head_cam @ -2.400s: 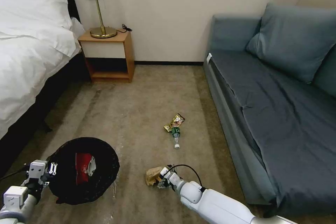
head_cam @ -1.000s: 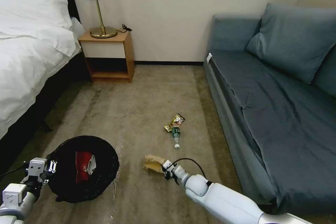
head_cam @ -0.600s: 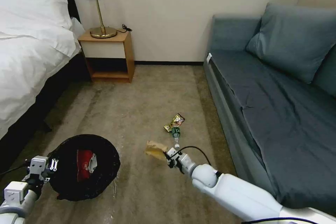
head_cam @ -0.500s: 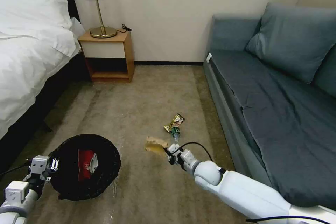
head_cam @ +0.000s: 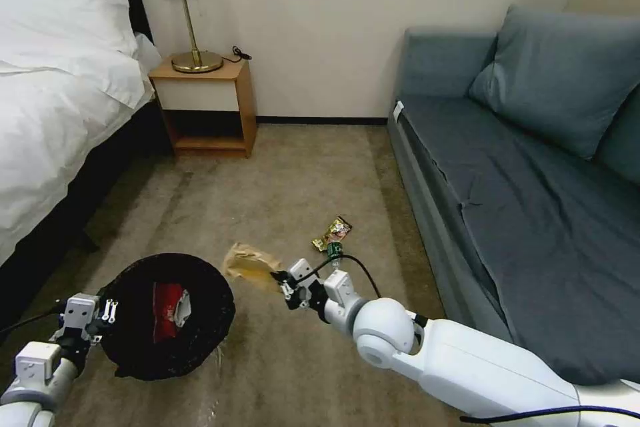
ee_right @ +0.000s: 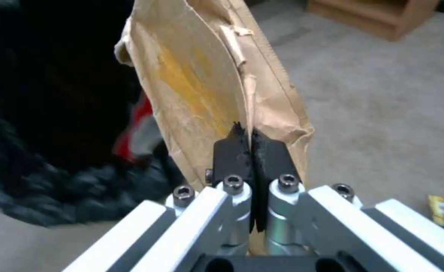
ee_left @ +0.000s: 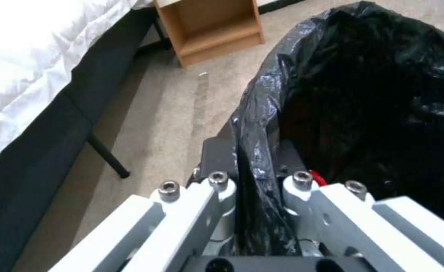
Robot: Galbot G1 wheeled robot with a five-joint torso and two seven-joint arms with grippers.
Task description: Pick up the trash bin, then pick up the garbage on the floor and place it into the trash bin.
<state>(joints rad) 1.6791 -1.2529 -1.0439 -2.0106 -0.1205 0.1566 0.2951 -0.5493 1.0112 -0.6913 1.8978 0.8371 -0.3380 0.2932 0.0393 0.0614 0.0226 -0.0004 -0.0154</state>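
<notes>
The right arm (head_cam: pixel 480 373) wore smooth white shells, joined by a rounded ball-like housing behind the wrist, with a dark seam ring after it. A thin black cable (head_cam: pixel 353 267) looped over that wrist, and another ran along the lower edge near the forearm. The right pincer (ee_right: pixel 252 145) had two black, rough-edged pads on silvery-white angular links, each pivot fastened with a socket-head screw (ee_right: pixel 233 180). The left pincer (ee_left: pixel 255 177) showed the same pale links and steel screws over a black base. The left arm (head_cam: pixel 37 373) was blocky, white and grey.

Paper bag (head_cam: pixel 250 264) between trash bin (head_cam: pixel 215 340), bottle (head_cam: pixel 333 251).
</notes>
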